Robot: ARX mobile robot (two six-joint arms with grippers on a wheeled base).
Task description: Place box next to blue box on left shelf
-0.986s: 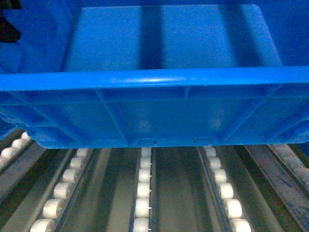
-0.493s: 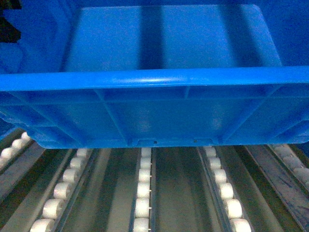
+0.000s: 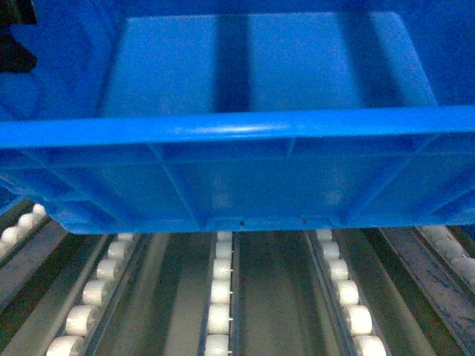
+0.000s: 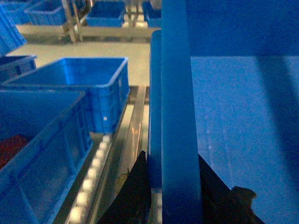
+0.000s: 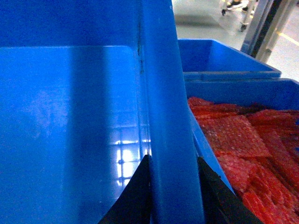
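The box [image 3: 237,170], a large bright blue open crate, fills the upper head view and hangs just above the left shelf [image 3: 271,297] with its rows of white rollers. My left gripper [image 4: 173,186] is shut on the box's left rim [image 4: 176,93], one black finger [image 4: 138,191] outside the wall and one inside. On the right rim [image 5: 163,116] my right gripper [image 5: 174,186] is shut the same way. A blue box [image 4: 96,88] stands on the roller rack to the left of the held box, apart from it.
A nearer blue crate [image 4: 42,140] with something red inside stands at the left. Right of the held box sits a blue crate full of red bubble wrap [image 5: 243,144], close to its wall, and another blue crate [image 5: 219,58] behind it. More crates stand across the floor.
The box has sunk a little in the head view, its near wall now covering slightly more of the roller rows. Both grips are unchanged.
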